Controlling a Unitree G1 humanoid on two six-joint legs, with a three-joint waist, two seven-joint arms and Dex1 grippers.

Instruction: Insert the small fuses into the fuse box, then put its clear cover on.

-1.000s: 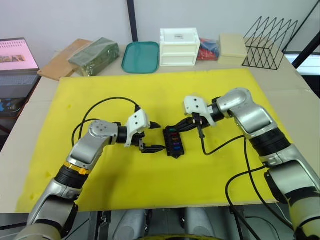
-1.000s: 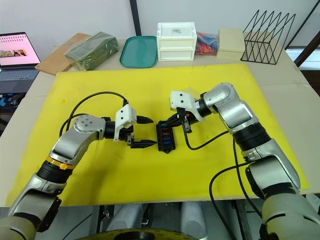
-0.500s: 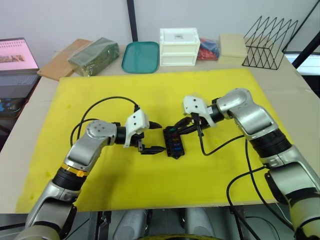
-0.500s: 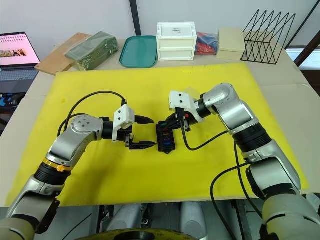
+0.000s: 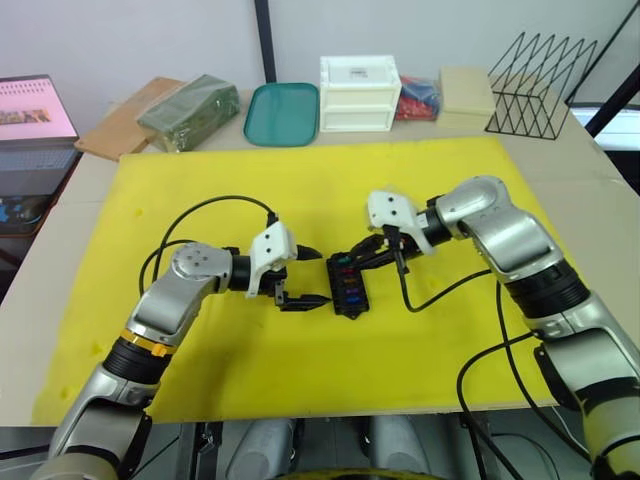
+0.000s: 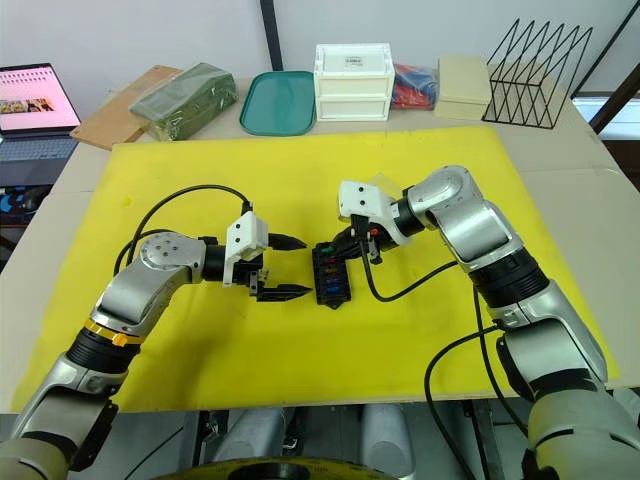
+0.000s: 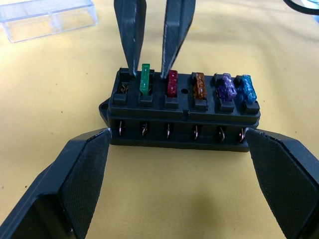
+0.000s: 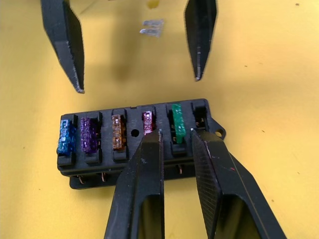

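Sitting at the middle of the frame on the yellow mat (image 5: pixel 450 360), the fuse box (image 5: pixel 348 286) looks light and rigid, likely to slide if pushed sideways. Five fuses stand in its slots; the end slot beside the green fuse (image 7: pixel 145 79) is empty. The right end effector (image 7: pixel 149 74) has its narrowly parted fingers straddling the green fuse, apparently not clamped on it. Such tiny, hard fuses are best pinched by their flat plastic tops. The left end effector (image 5: pixel 303 275) hangs wide open and empty just left of the box. Two loose fuses lie on the mat beyond the box, and the clear cover (image 7: pixel 47 19) lies near the box, slippery and easily cracked. Trailing cables (image 5: pixel 440 290) could snag.
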